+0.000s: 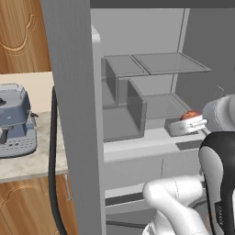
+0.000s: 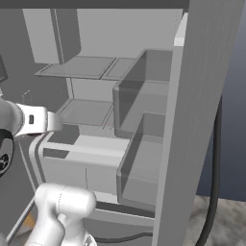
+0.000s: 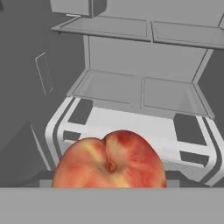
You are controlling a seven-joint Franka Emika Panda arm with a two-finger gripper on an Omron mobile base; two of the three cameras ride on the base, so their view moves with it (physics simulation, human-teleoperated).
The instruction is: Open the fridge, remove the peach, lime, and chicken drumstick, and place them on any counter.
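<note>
Fridge (image 1: 151,114): it stood open before me, its grey door (image 1: 73,114) swung out and blocking much of the left base view; glass shelves (image 1: 170,62) sat bare inside.
Peach (image 3: 109,161): it sat right up against my hand camera, its lower part cut off by the bottom of that view; from the left base view just a sliver of orange-red (image 1: 190,114) peeked over my hand, in front of the lower shelf.
Pincer (image 1: 186,126): my fingers showed in the left base view, closed around the peach, so I held it.
Counter (image 1: 27,163): a strip of marbled stone showed left of the door, with a blue coffee machine (image 1: 16,120) on it, cut off at the frame edge.
Lime, drumstick: I could not make them out.
</note>
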